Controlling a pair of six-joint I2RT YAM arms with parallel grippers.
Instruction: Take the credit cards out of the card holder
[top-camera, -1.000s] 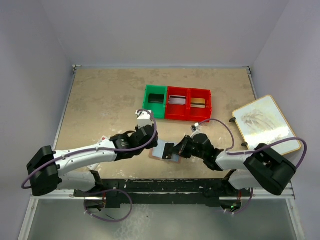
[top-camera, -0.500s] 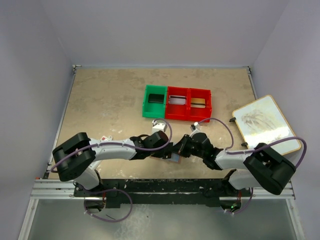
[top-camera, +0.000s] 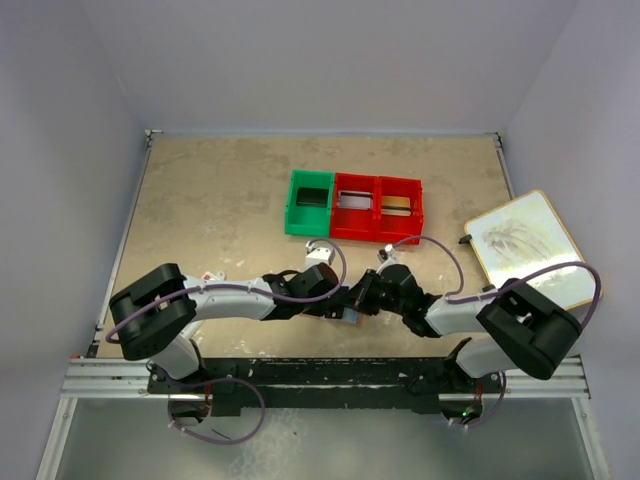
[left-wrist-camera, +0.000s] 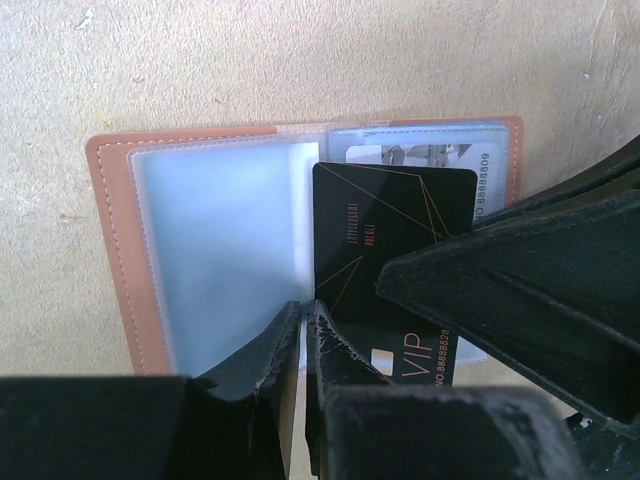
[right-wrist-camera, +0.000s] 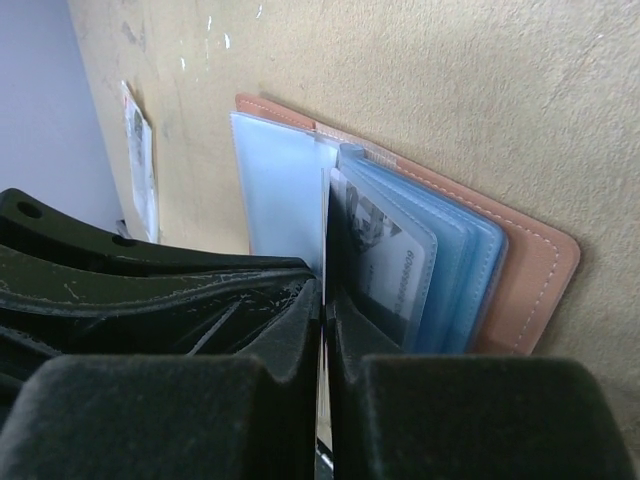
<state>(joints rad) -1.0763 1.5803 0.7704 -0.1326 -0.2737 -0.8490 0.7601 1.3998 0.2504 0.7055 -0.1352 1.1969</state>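
Observation:
The card holder (left-wrist-camera: 110, 250) lies open on the table, brown rim round pale blue sleeves (right-wrist-camera: 460, 260). A black card (left-wrist-camera: 390, 220) marked VIP sticks out of its right half, over a silver card (left-wrist-camera: 420, 155) that sits in a sleeve. My left gripper (left-wrist-camera: 303, 315) is shut at the black card's lower left edge. My right gripper (right-wrist-camera: 322, 295) is shut on the black card, and its fingers (left-wrist-camera: 520, 280) cover the card's lower right. In the top view both grippers (top-camera: 335, 305) (top-camera: 352, 303) meet over the holder and hide most of it.
A green bin (top-camera: 309, 202) and a red bin with two compartments (top-camera: 377, 208) stand behind the grippers. A white board with a wooden rim (top-camera: 530, 245) lies at the right edge. A small white packet (top-camera: 207, 277) sits partly under the left arm.
My left arm swung right to the card holder and its gripper closed at the black card. The right gripper has stayed shut on the black card.

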